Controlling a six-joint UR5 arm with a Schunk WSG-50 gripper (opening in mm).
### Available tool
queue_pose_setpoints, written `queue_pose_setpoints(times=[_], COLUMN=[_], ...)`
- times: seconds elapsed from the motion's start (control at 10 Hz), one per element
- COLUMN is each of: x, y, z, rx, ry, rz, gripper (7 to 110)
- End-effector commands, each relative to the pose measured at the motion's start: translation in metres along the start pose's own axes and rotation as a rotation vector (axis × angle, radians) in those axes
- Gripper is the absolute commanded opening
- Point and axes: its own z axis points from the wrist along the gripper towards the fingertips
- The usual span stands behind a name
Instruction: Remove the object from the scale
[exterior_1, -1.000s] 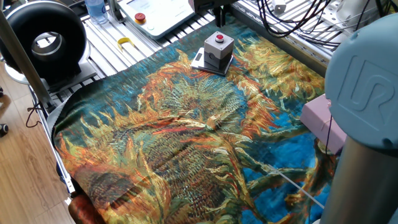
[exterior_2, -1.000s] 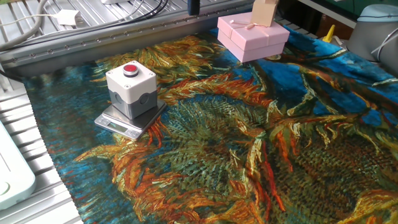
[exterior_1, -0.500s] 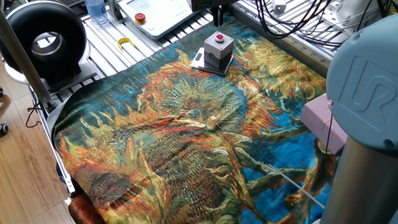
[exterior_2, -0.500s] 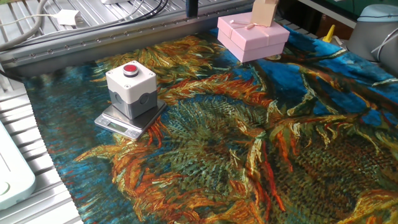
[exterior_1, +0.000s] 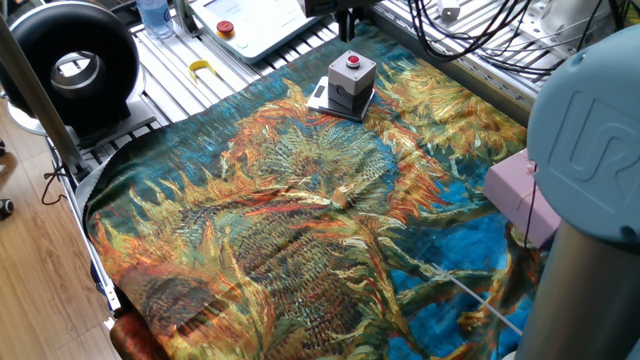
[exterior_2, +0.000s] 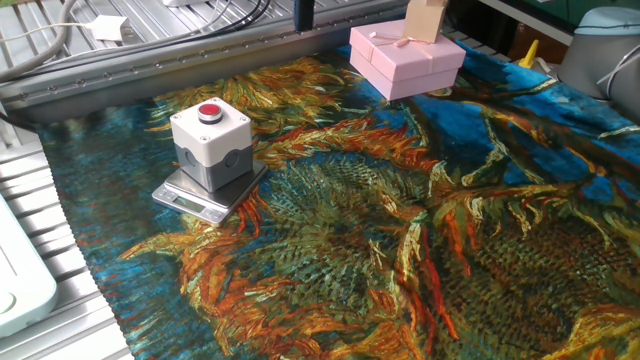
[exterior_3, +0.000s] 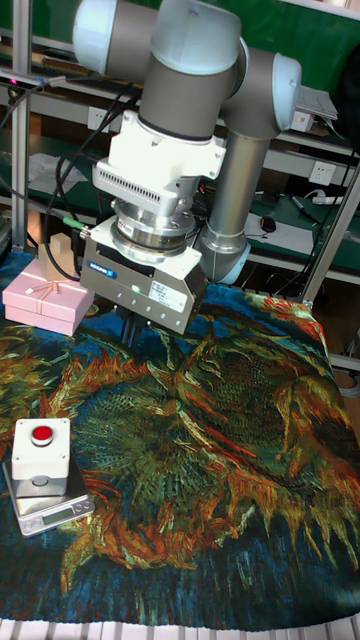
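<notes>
The object (exterior_1: 351, 77) is a small grey box with a red round button on top. It sits on the scale (exterior_1: 326, 104), a thin silver plate at the far edge of the sunflower cloth. Both also show at the cloth's left in the other fixed view, the object (exterior_2: 210, 143) on the scale (exterior_2: 190, 201), and at lower left in the tall view, the object (exterior_3: 41, 455) on the scale (exterior_3: 55, 508). My gripper (exterior_1: 346, 20) hangs above and behind the object, apart from it. Only its dark fingers (exterior_2: 303, 12) show at the frame tops, so their spread is unclear.
A pale pink gift box (exterior_2: 407, 60) stands at the cloth's far corner with a small tan box on it. A white panel with a red button (exterior_1: 250, 22), a yellow U-shaped piece (exterior_1: 202, 69) and a black ring (exterior_1: 70, 65) lie beyond the cloth. Cables hang behind the gripper.
The gripper has drifted slightly, its finger shifting a little left in the other fixed view. The object and the scale have not moved.
</notes>
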Motion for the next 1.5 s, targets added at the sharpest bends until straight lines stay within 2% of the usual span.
queue_pose_setpoints(times=[0.0, 0.2, 0.4, 0.8, 1.4], x=[-0.015, -0.03, -0.041, -0.061, -0.095], y=[-0.005, -0.018, -0.022, -0.033, -0.068], z=[0.005, 0.004, 0.001, -0.007, -0.016], rx=[0.019, 0.057, 0.054, 0.039, 0.04], ry=[-0.01, -0.023, -0.026, -0.015, 0.005], rz=[-0.081, -0.203, -0.286, -0.348, -0.436], gripper=[7, 7, 7, 7, 7])
